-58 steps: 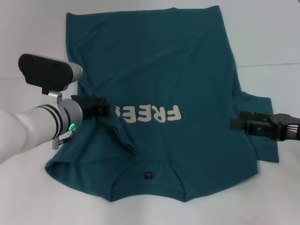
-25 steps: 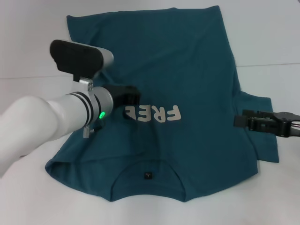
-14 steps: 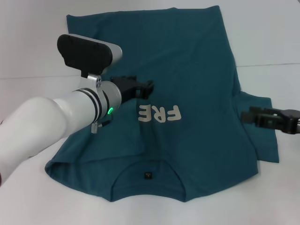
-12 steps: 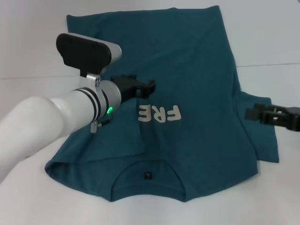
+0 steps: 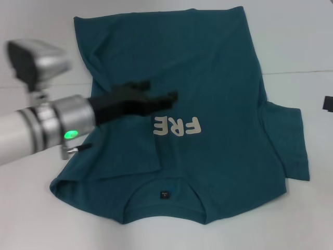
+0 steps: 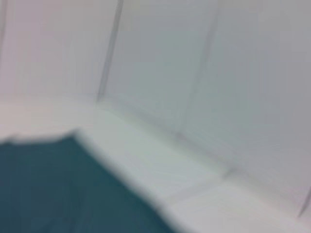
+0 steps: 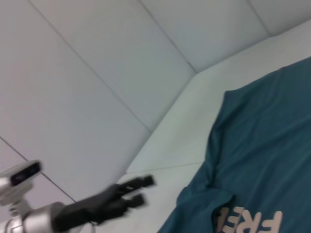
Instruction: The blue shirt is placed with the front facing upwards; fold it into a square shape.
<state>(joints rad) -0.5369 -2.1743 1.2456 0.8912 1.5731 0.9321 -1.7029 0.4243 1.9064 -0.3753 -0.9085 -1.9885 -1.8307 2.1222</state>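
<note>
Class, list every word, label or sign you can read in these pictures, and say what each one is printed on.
"FRE": white print on the front of the blue shirt, seen upside down in the head view; the rest is covered by a folded flap of cloth beside the left end effector.
Small dark label inside the collar: too small to read.

The left wrist view is soft and smeared. A patch of the blue shirt (image 6: pixel 53 189) fills one corner, its dark teal cloth ending in a slanted edge against the pale worktop (image 6: pixel 160 170). Beyond the worktop rises a light panelled wall (image 6: pixel 204 63), crossed by thin darker seams running between its panels. No print or collar can be made out on the cloth here.
</note>
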